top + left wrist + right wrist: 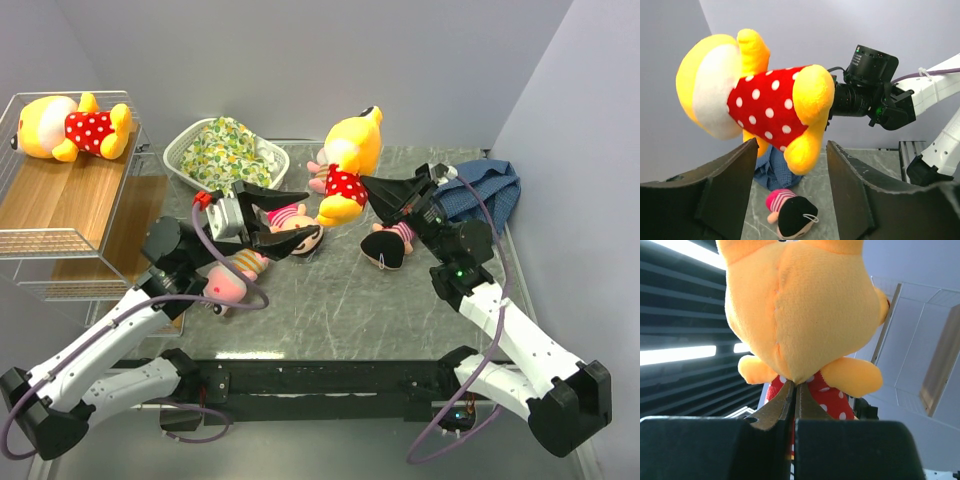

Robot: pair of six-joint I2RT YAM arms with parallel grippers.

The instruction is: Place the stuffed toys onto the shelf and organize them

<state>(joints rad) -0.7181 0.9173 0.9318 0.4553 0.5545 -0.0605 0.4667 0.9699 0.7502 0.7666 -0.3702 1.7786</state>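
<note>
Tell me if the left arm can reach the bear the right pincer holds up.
Probably yes: the left pincer stands open facing the bear, nothing between them; the right pincer grips its far side.

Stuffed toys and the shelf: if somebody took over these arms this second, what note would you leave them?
Right claw: shut on the second yellow bear, holding it up above the table.
Left claw: open and empty, pointed at that bear.
Done: the first yellow bear lies on the top board of the shelf.
Left to do: shelve the held bear, then the pink toys on the table, among them a pink toy by the left arm and a dark-haired doll.
</note>
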